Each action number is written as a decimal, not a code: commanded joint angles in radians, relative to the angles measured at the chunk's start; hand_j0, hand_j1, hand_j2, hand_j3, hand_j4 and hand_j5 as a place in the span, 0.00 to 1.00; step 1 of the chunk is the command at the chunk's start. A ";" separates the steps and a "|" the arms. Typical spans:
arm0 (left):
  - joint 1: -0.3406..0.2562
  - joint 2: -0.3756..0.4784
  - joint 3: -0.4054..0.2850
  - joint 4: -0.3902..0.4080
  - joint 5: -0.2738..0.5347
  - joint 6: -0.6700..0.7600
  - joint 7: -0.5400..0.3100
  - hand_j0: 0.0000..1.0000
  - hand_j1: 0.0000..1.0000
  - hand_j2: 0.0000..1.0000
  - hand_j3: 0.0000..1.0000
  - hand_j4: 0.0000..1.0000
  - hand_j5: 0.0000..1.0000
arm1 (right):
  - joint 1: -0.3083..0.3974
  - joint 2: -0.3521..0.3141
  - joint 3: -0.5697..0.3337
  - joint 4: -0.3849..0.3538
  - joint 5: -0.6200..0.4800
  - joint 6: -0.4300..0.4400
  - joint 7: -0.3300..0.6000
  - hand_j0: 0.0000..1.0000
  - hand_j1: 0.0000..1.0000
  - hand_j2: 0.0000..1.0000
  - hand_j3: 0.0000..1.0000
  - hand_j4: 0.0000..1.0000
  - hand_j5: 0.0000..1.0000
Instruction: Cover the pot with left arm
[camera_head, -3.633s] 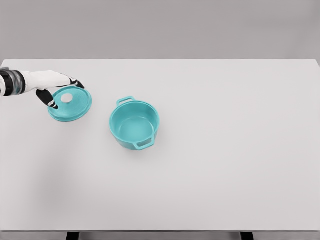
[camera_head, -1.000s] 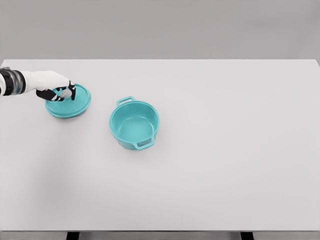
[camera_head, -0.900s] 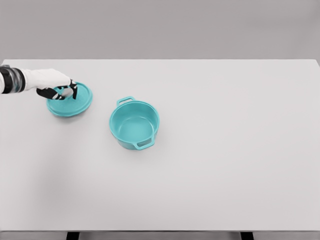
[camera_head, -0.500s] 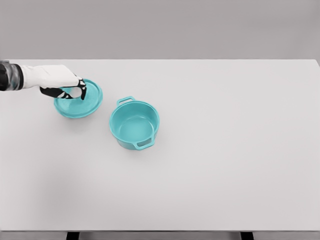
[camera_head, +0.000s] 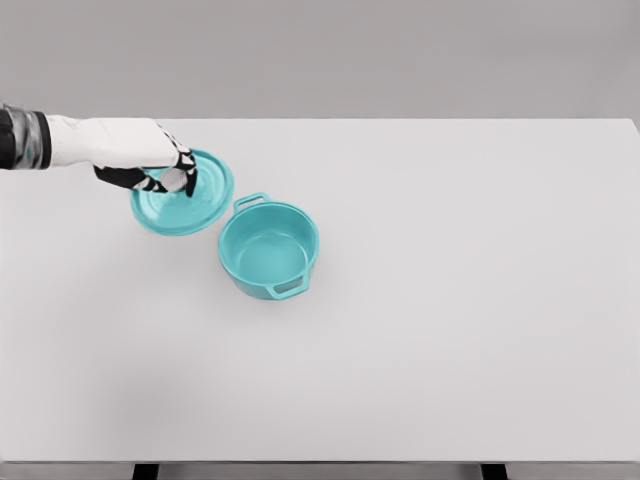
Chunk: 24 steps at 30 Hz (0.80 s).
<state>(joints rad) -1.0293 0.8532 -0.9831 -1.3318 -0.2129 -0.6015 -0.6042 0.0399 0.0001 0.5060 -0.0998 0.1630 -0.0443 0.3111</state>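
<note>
Left hand (camera_head: 150, 160) was clamped on the lid (camera_head: 183, 192) knob; I wanted it level, centred over the pot (camera_head: 269, 248) at 4 o'clock, before lowering.

White table (camera_head: 480, 330); plain grey wall (camera_head: 400, 55) behind.

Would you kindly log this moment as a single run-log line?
phase: carrying | left hand: shut on lid knob | lid: left of pot, not yet over it | pot: open, upright on table | right hand: not in view
</note>
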 joint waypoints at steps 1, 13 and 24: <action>0.000 0.001 0.001 -0.021 0.053 0.000 -0.007 0.48 0.48 0.48 0.48 0.48 0.48 | 0.000 0.000 0.000 0.000 0.000 0.000 0.000 1.00 1.00 1.00 1.00 1.00 1.00; 0.008 -0.014 0.001 -0.084 0.122 0.009 -0.007 0.48 0.48 0.48 0.48 0.48 0.48 | 0.000 0.000 0.000 0.000 0.000 0.000 0.000 1.00 1.00 1.00 1.00 1.00 1.00; 0.018 -0.072 -0.019 -0.118 0.118 0.011 -0.007 0.49 0.49 0.49 0.49 0.49 0.49 | 0.000 0.000 0.000 0.000 0.000 0.000 0.000 1.00 1.00 1.00 1.00 1.00 1.00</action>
<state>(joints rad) -1.0048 0.7897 -0.9989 -1.4483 -0.0991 -0.5934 -0.6111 0.0399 0.0001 0.5060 -0.0998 0.1630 -0.0443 0.3111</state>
